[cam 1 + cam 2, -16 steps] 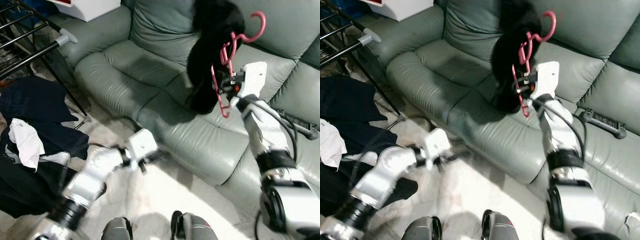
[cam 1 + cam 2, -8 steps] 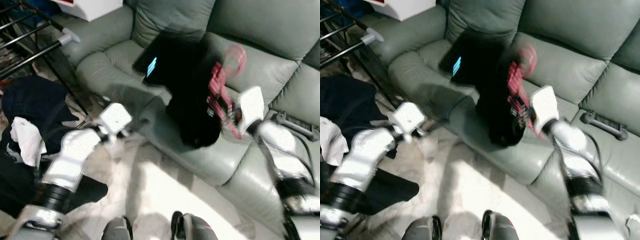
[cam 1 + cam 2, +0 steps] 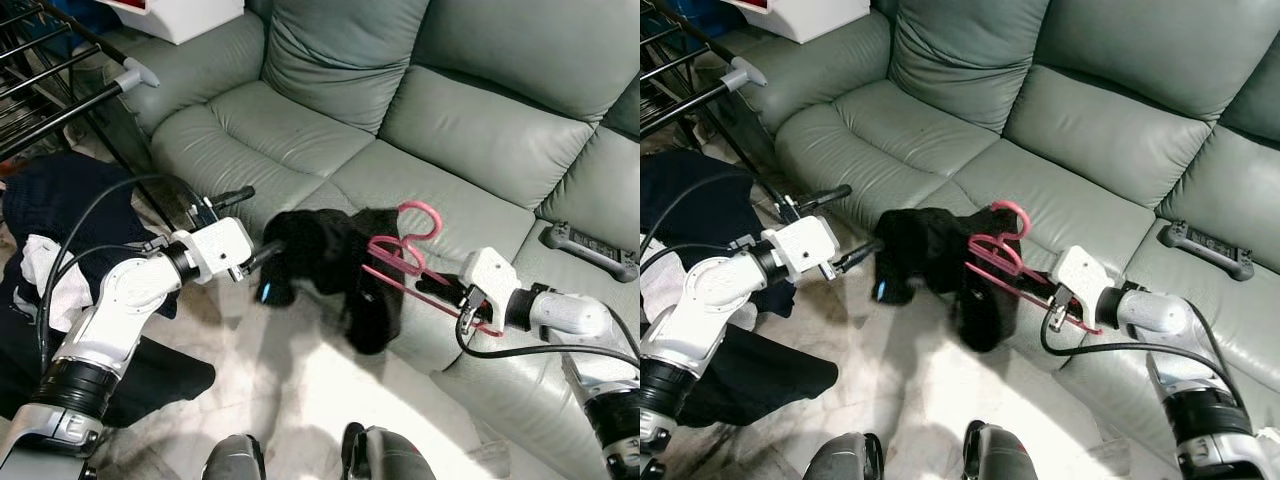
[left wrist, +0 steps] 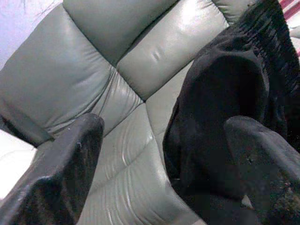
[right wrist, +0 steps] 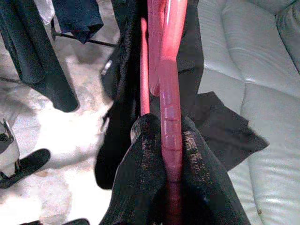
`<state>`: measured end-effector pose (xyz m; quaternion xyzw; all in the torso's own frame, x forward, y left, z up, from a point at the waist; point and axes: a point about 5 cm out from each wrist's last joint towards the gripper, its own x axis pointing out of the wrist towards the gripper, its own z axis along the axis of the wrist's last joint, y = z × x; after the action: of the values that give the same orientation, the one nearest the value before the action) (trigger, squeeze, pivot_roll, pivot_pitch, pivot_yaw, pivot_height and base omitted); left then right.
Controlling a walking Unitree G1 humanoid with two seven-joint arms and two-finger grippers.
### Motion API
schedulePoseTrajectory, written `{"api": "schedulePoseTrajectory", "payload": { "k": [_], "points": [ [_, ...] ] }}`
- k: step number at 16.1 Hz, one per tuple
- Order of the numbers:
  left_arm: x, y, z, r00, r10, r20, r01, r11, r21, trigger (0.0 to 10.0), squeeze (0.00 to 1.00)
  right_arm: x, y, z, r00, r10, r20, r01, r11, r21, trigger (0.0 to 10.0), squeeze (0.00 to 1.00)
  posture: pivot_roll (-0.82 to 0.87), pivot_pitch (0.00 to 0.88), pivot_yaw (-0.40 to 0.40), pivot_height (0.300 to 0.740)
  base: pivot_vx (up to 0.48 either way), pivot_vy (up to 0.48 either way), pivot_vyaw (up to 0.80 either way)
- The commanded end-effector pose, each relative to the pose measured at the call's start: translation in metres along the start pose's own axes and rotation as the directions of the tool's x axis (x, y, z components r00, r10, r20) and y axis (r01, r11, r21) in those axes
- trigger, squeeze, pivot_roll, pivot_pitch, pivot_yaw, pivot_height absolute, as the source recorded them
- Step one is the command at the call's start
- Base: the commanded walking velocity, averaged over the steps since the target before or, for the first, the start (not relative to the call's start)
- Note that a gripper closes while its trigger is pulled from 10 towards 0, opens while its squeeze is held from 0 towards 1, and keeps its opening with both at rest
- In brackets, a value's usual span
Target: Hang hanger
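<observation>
A pink plastic hanger (image 3: 401,251) carries a black garment (image 3: 325,266) and is held low, over the front edge of the grey-green sofa (image 3: 330,120). My right gripper (image 3: 456,297) is shut on the hanger's sloping upper arm; the right wrist view has its fingers (image 5: 140,180) clamped around the pink bar (image 5: 170,140). On the garment's left side, my left gripper (image 3: 251,226) stands open. Its lower finger reaches the cloth's edge. In the left wrist view the black cloth (image 4: 225,98) hangs just ahead of the spread fingers (image 4: 65,173).
A black drying rack (image 3: 50,85) stands at the far left, with a heap of dark clothes and a white cloth (image 3: 45,275) on the floor below it. A black controller (image 3: 590,252) lies on the sofa's right seat. My feet (image 3: 300,460) are on pale floor.
My right arm has swung the hanger and garment down from high above the sofa back to the seat's front edge. My left arm has risen and reached toward the garment.
</observation>
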<state>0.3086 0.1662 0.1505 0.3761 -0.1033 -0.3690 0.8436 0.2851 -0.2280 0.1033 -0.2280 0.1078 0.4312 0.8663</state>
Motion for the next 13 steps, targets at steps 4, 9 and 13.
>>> {"api": "schedulePoseTrajectory", "payload": {
  "k": [4,9,13],
  "points": [
    [-0.0027,-0.002,-0.0027,1.0,-0.012,-0.013,0.012,1.0,0.007,10.0,1.0,-0.0008,-0.002,0.0067,1.0,0.005,0.017,-0.004,1.0,-0.025,10.0,0.0,-0.07,0.112,-0.014,0.74,0.0,0.0,0.0],
    [-0.0027,-0.002,-0.0027,1.0,-0.012,-0.013,0.012,1.0,0.007,10.0,1.0,-0.0008,-0.002,0.0067,1.0,0.005,0.017,-0.004,1.0,-0.025,10.0,0.0,-0.07,0.112,-0.014,0.74,0.0,0.0,0.0],
    [-0.0027,-0.002,-0.0027,1.0,-0.012,-0.013,0.012,1.0,0.007,10.0,1.0,-0.0008,-0.002,0.0067,1.0,0.005,0.017,-0.004,1.0,-0.025,10.0,0.0,-0.07,0.112,-0.014,0.74,0.0,0.0,0.0]
  ]
}}
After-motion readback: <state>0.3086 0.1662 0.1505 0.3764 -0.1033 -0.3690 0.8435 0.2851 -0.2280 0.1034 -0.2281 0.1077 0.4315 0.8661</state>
